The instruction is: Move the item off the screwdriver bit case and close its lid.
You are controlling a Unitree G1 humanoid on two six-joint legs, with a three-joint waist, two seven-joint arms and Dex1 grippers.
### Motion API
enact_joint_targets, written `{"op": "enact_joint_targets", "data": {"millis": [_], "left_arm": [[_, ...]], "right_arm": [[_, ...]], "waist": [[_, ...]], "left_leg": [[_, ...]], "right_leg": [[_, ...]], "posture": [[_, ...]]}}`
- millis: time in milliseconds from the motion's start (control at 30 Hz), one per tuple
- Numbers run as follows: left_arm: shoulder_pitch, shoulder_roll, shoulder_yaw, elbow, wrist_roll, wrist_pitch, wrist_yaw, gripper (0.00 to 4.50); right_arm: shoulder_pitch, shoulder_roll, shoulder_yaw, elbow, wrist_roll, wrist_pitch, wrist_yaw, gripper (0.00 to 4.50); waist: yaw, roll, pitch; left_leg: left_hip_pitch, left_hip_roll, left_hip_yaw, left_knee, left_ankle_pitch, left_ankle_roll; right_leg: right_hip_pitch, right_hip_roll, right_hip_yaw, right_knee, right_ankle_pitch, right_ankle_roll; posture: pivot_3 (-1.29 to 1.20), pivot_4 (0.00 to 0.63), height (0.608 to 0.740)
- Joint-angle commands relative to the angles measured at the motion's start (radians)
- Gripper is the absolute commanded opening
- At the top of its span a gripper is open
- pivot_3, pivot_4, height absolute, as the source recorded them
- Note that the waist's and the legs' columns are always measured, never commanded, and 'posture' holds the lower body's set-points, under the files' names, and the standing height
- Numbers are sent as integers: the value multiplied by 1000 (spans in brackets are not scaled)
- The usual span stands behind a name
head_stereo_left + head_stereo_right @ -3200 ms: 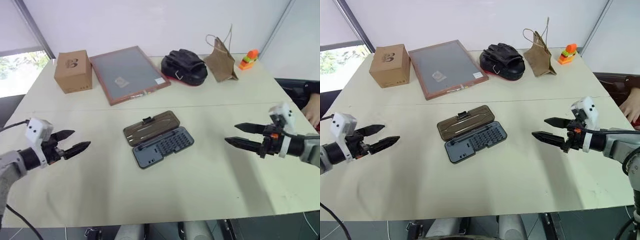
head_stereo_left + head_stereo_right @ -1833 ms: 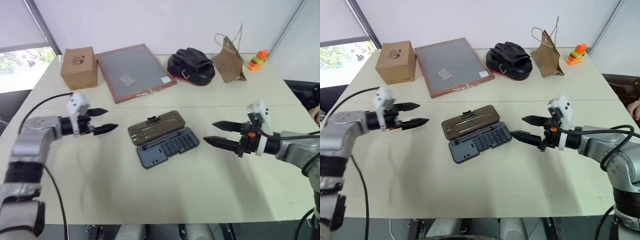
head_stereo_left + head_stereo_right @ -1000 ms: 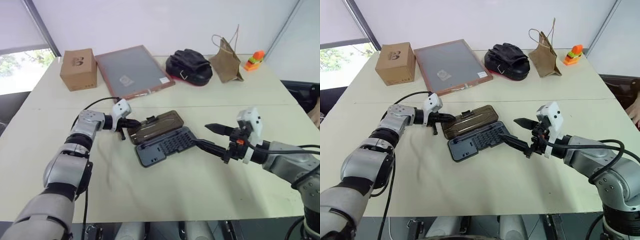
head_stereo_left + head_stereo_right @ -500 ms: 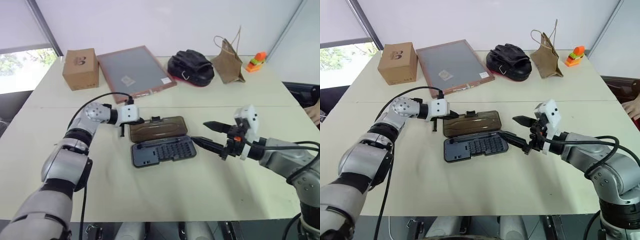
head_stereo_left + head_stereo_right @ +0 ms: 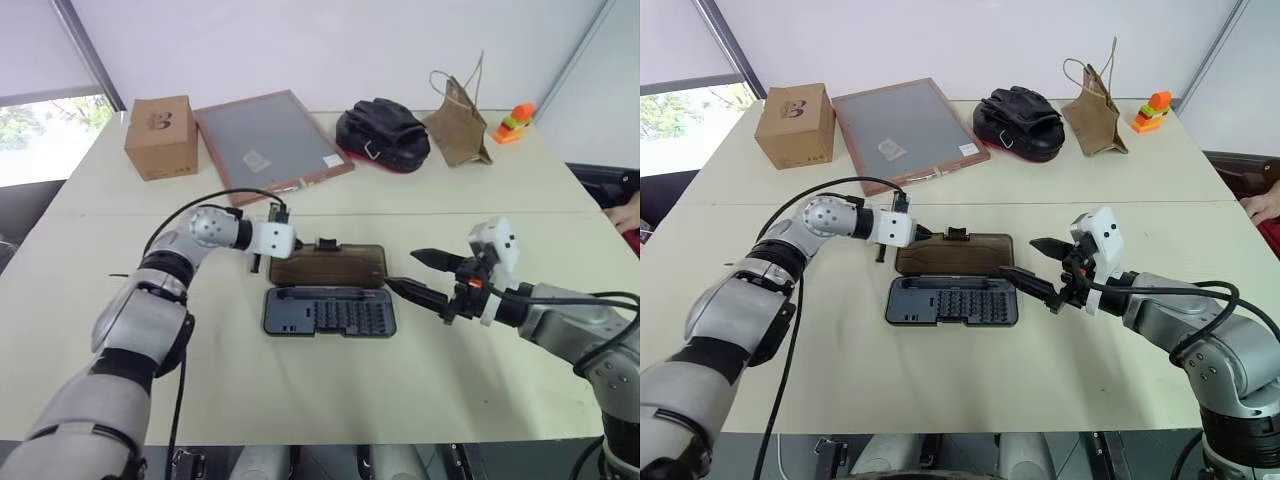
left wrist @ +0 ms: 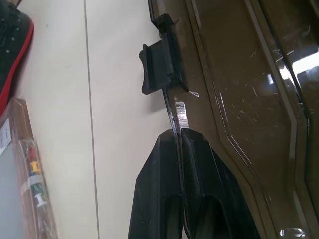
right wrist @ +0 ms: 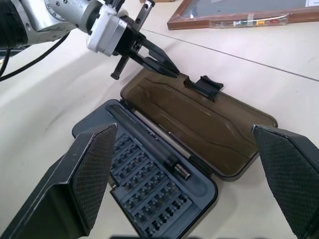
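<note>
The screwdriver bit case point(image 5: 330, 312) lies open at the table's middle, rows of bits showing in its dark tray. Its lid point(image 5: 328, 266) is folded back flat behind the tray, with the black latch tab point(image 5: 327, 244) on the far edge. My left gripper point(image 5: 297, 243) is shut on that far edge just left of the tab; in the left wrist view its fingers point(image 6: 197, 154) pinch the lid's rim point(image 6: 179, 112). My right gripper point(image 5: 401, 268) hovers open at the case's right end, touching nothing. The item is in view.
Along the table's far side stand a cardboard box point(image 5: 160, 137), a red-framed grey board point(image 5: 272, 147), a black glove point(image 5: 385, 135), a brown paper bag point(image 5: 458, 125) and an orange toy point(image 5: 513, 123). A person's hand point(image 5: 625, 210) shows at the right edge.
The left gripper came in from the left to the lid's far edge beside the tab and shut there, and its wrist rolled. The case swung round from slanted to square with the table. The right gripper moved in toward the case's right end.
</note>
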Motion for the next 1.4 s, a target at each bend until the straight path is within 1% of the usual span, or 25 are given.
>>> {"op": "enact_joint_targets", "data": {"millis": [33,133,300,333,367,400,467,533,567,633,700,733,800,867,933,967,1033,1133,1200,1300,1400], "left_arm": [[5,-23,-28,8,40,5,19,56],[-1,-21,-18,14,36,33,9,972],[-3,-14,24,13,-4,65,-9,3649],[-6,-17,57,12,-42,93,-39,4115],[-10,-20,95,11,-86,127,-74,4451],[-19,-23,143,8,-143,177,-123,4451],[-63,-22,280,-13,-306,358,-268,4451],[-99,0,376,-53,-426,557,-410,4451],[-104,10,398,-76,-455,626,-456,4451],[-87,61,427,-175,-524,838,-589,4451],[-3,123,435,-361,-592,1047,-675,4451],[59,147,439,-473,-622,1123,-678,4451],[224,189,456,-731,-675,1235,-629,4451],[363,216,475,-943,-718,1319,-574,4451],[495,230,511,-1138,-769,1401,-501,3937],[545,235,523,-1209,-786,1425,-470,3574],[626,230,539,-1323,-813,1459,-405,2652],[758,219,523,-1488,-842,1474,-342,962],[832,215,503,-1577,-854,1472,-310,23],[909,214,475,-1640,-848,1448,-272,23],[946,221,459,-1624,-830,1410,-245,23]], "right_arm": [[-23,6,-7,-11,-3,-29,-3,4500],[-22,5,-5,-7,-9,-34,0,4500],[-23,7,3,0,-16,-41,1,4500],[-24,8,4,2,-16,-42,3,4500],[-25,8,6,4,-18,-42,5,4500],[-26,7,8,5,-19,-42,7,4500],[-27,3,6,9,-17,-41,12,4500],[-28,-1,1,16,-11,-39,18,4500],[-27,-2,-2,17,-9,-39,22,4500],[-33,0,-1,28,-5,-39,30,4500],[-42,2,7,42,-8,-42,43,4500],[-47,3,12,51,-10,-45,50,4500],[-65,5,27,79,-23,-54,64,4500],[-79,4,40,103,-35,-64,80,4500],[-99,3,57,132,-50,-73,104,4500],[-108,3,65,143,-56,-77,115,4500],[-133,4,86,170,-77,-89,135,4500],[-195,8,142,225,-144,-126,160,4500],[-251,20,182,274,-197,-148,158,4500],[-318,37,237,342,-275,-182,160,4500],[-358,57,274,394,-336,-211,167,4500]], "waist": [[1,0,0],[0,0,0],[-4,0,0],[-5,0,0],[-6,0,0],[-6,0,0],[-7,-1,0],[-9,-1,1],[-10,-1,1],[-14,-1,1],[-30,-1,1],[-36,0,0],[-48,3,-1],[-55,3,-1],[-52,1,0],[-50,1,1],[-35,1,1],[-25,2,0],[-26,2,0],[-26,2,0],[-25,2,0]], "left_leg": [[0,0,0,0,0,0],[0,0,0,0,0,0],[1,0,0,0,0,0],[1,0,0,0,0,0],[1,0,0,0,0,0],[1,1,0,0,0,0],[1,1,0,1,0,0],[-2,1,0,2,0,0],[-3,1,0,2,0,0],[-4,1,0,2,0,0],[-4,1,0,2,0,0],[-4,1,0,2,0,0],[-2,1,1,1,0,0],[-2,2,0,0,0,0],[-2,2,0,0,0,-1],[-2,2,0,0,1,-1],[-3,2,-1,0,1,-2],[-2,1,0,0,1,-2],[-2,1,0,0,1,-2],[-2,1,0,0,1,-3],[-2,1,0,0,1,-3]], "right_leg": [[0,0,0,0,0,0],[0,0,0,0,0,0],[0,0,0,1,0,0],[0,0,0,1,0,0],[0,0,0,1,0,0],[0,1,0,2,0,0],[0,1,0,2,0,0],[-2,1,-1,2,0,0],[-3,1,-1,2,0,0],[-4,1,-1,2,0,0],[-4,1,-1,3,0,0],[-4,1,0,3,0,0],[-4,1,2,3,0,0],[-4,1,3,3,0,0],[-5,1,3,3,0,0],[-5,1,3,4,0,0],[-6,0,3,4,0,0],[-5,0,3,3,0,-1],[-5,-1,3,3,0,-1],[-6,-1,3,3,0,-1],[-6,-1,2,3,0,-1]], "posture": [[0,150,740],[0,150,740],[0,150,740],[0,150,740],[0,150,740],[0,150,740],[0,150,740],[0,150,740],[0,150,740],[0,150,740],[0,150,740],[0,150,740],[0,150,740],[0,150,740],[0,150,740],[0,150,740],[0,150,740],[0,150,740],[0,150,740],[0,150,740],[0,150,740]]}}
